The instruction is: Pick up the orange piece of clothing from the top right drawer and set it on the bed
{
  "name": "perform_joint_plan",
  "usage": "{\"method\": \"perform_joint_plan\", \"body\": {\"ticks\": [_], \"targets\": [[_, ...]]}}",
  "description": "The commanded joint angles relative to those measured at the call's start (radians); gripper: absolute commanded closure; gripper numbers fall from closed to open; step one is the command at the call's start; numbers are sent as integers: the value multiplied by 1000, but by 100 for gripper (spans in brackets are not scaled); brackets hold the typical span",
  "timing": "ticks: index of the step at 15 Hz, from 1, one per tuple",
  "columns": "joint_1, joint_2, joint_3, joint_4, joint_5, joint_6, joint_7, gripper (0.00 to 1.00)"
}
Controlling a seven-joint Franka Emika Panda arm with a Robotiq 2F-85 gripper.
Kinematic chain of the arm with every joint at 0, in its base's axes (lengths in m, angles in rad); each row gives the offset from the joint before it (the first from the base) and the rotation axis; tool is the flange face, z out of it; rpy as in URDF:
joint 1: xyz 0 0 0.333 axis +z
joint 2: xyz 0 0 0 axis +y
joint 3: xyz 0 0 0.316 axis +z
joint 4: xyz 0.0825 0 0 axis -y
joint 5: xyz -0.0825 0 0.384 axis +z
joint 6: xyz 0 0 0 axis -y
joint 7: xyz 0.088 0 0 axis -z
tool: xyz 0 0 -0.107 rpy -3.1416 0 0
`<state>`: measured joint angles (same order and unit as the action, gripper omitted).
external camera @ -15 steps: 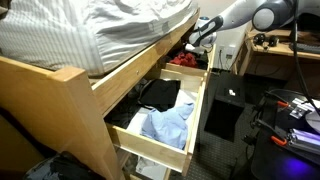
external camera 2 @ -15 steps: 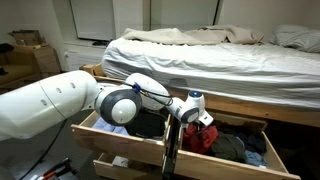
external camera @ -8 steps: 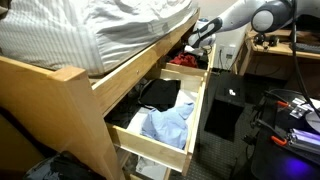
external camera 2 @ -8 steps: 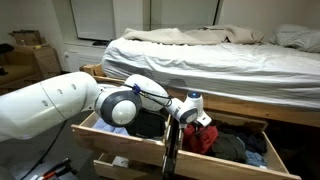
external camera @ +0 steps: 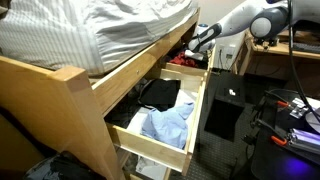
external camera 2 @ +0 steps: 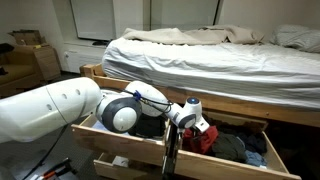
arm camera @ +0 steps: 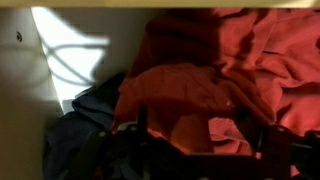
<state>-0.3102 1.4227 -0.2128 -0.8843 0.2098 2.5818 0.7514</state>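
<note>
**Pincer (external camera 2: 197,127) low over the orange piece of clothing (external camera 2: 207,138) inside the top right drawer (external camera 2: 230,166).**
Wrist view: pincer spread apart, holding nothing; garment bunched at 12 o'clock, black clothes (arm camera: 80,125) at 8 o'clock.

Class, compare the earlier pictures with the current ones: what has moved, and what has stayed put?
The gripper has dropped lower toward the top right drawer, closer to the orange piece of clothing; the arm's elbow sank with it. Nothing is grasped yet. The clothing, the light blue shirt and the bed stayed put.
</note>
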Motion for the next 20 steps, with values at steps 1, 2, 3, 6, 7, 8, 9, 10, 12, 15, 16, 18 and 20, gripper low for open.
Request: {"method": "perform_joint_plan", "body": {"ticks": [1,2,3,6,7,8,9,10,12,15,16,18,20], "targets": [[-1,3,2,-6,-1,6,-9,40],[-2,4,0,-6,-2,4,-7,47],[3,2,-3,-6,-3,-1,0,54],[2,-19,-20,-13,-7,6,6,76],[3,-35,-34,-18,-11,12,8,82],[6,-66,-52,-34,-18,18,3,90],[5,-92,-61,-44,-20,31,-12,95],[1,-136,-72,-57,-23,47,-35,99],[-6,-194,-60,-87,-13,155,-105,100],[-12,-169,-72,-7,-9,171,-98,72],[-14,-195,-72,-12,-8,169,-105,92],[-12,-195,-72,-12,-8,163,-103,52],[-21,-152,-43,20,-2,123,-117,38]]}}
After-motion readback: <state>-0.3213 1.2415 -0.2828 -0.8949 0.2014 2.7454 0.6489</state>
